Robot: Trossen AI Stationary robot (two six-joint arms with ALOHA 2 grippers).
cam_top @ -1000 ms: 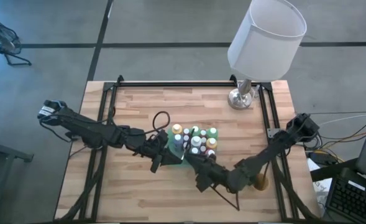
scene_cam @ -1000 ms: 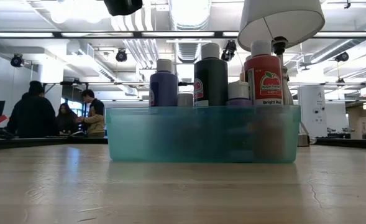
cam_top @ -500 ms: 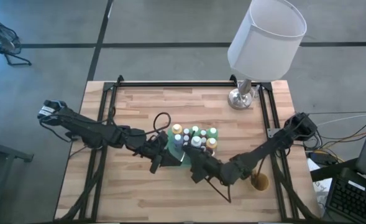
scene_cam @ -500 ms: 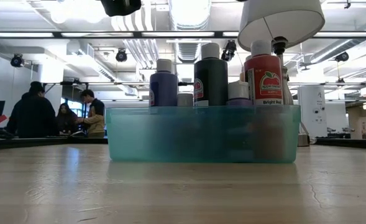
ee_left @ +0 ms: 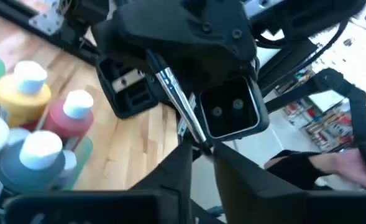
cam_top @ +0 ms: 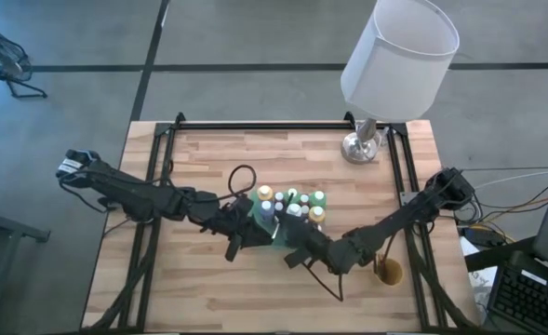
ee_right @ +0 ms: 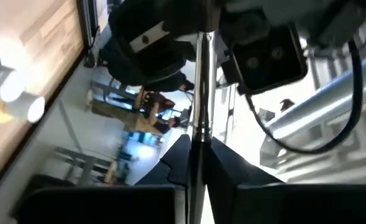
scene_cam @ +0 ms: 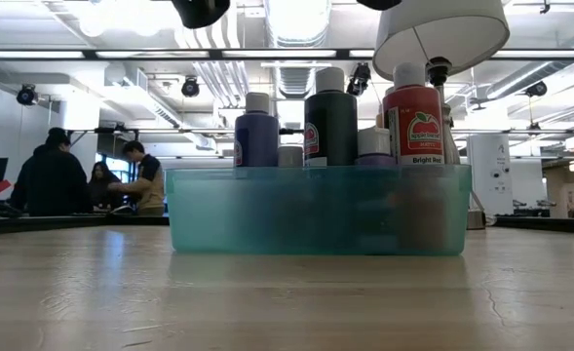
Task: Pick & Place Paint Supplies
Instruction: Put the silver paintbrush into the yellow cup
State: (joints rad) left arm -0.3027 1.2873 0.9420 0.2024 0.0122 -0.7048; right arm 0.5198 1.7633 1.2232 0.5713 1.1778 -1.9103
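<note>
- While you look down from above, your left end effector (cam_top: 239,244) sits at the near-left corner of the teal bin (cam_top: 275,244), just left of the counter's middle.
- From the left wrist camera you see its fingers (ee_left: 176,171) nearly together around the tip of a thin brush (ee_left: 178,102); whether they still pinch it, you cannot tell.
- That brush has a metal ferrule and runs between the two end effectors, so both arms meet on it above the counter (cam_top: 199,298).
- Behind the meeting point, the teal bin holds the paint bottles (cam_top: 290,207) upright and packed close, with pale caps showing from above.
- At counter height you can read a purple bottle (scene_cam: 256,132), a dark green bottle (scene_cam: 329,117) and a red bottle (scene_cam: 414,112) standing above the bin's wall (scene_cam: 316,210).
- Your right end effector (cam_top: 297,258) lies just right of the left one, at the bin's near edge.
- From the right wrist camera its fingers (ee_right: 179,158) are closed tight on the brush shaft (ee_right: 200,93), which rises straight from between them.
- Near the counter's right edge stands a small tan cup (cam_top: 388,272), well apart from the bin.
- At the far right corner stands a lamp (cam_top: 396,56) with a white shade.
- Beyond the counter, people (scene_cam: 53,177) sit in the room behind.
</note>
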